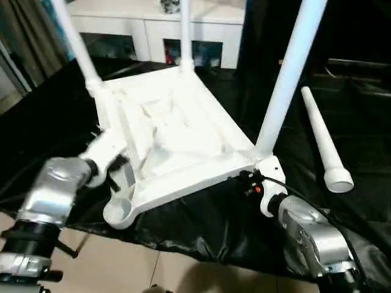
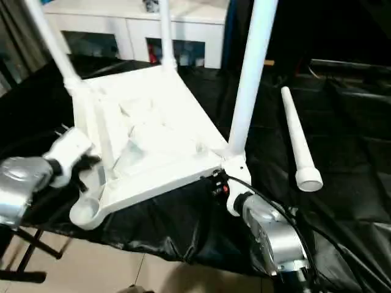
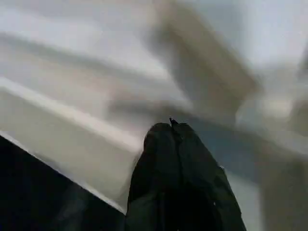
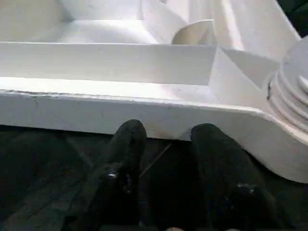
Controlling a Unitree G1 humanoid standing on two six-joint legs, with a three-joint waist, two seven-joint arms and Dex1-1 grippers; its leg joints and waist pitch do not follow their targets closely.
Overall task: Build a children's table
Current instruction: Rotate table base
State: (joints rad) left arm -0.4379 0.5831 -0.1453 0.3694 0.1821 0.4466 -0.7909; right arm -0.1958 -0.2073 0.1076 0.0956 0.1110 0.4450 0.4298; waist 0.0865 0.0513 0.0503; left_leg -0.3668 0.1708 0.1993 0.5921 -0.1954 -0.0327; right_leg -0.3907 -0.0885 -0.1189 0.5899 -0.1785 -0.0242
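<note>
The children's table tabletop lies upside down on a black cloth, ribbed underside up. Three white legs stand in its corner sockets: one at the back left, one at the back, one at the near right. The near left socket is empty. A loose leg lies on the cloth to the right. My left gripper is shut, its tips against the tabletop's left side rim. My right gripper is open just below the near rim beside the near right socket, nothing between its fingers.
The black cloth covers the work surface, and its near edge drops to a tiled floor. A white glass-doored cabinet stands behind the tabletop. A black cable runs along my right forearm.
</note>
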